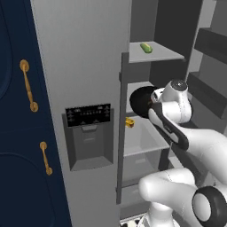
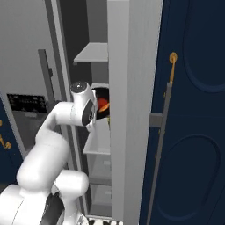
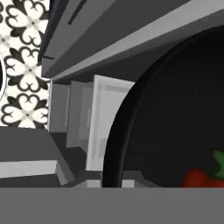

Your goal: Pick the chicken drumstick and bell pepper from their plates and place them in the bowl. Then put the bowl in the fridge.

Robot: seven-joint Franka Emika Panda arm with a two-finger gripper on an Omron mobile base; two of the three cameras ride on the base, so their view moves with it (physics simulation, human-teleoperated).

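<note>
In the left base view the arm reaches from the lower right into the open fridge [image 1: 88, 66], whose door with the black dispenser panel [image 1: 88, 116] stands to the left. The dark bowl [image 1: 142, 102] sits at the end of the hand, level with the middle shelf [image 1: 144, 142], its rim toward the wrist. The fingers are hidden behind the hand and bowl here. A small green item [image 1: 146, 48] lies on the upper shelf, and a small yellow thing [image 1: 129, 123] shows at the back left of the middle shelf.

In the right base view the arm rises from the lower left and the hand reaches in past the door edge; the bowl [image 2: 101, 103] is tipped toward the camera with the red bell pepper [image 2: 102, 104] inside.

In the hand view the bowl [image 3: 166, 131] looms on the right, its black rim curving close, and the bell pepper [image 3: 203, 177] with its green stem lies in it at the lower right. The fingertips are not clear, but the jaws are drawn tight, pinching the bowl's rim. The chicken drumstick cannot be made out.
</note>
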